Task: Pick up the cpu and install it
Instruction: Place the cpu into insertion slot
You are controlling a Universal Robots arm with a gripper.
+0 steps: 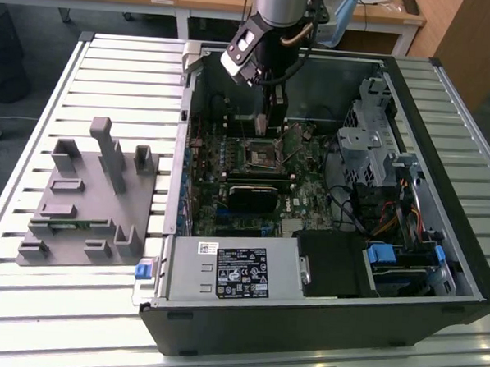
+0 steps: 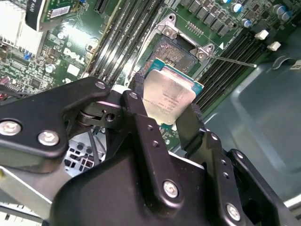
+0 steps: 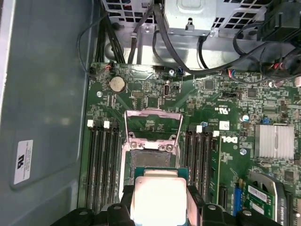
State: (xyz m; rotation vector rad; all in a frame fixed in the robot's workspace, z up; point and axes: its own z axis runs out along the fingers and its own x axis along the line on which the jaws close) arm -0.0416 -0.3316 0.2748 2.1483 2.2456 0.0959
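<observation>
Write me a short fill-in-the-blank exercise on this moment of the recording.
1. The gripper is ____ on the chip.
2. The chip is held over the socket, whose metal frame is swung ____.
3. The grey fixture sits outside the computer case, on the exterior view's ____.

Missing words: shut; open; left.
</observation>
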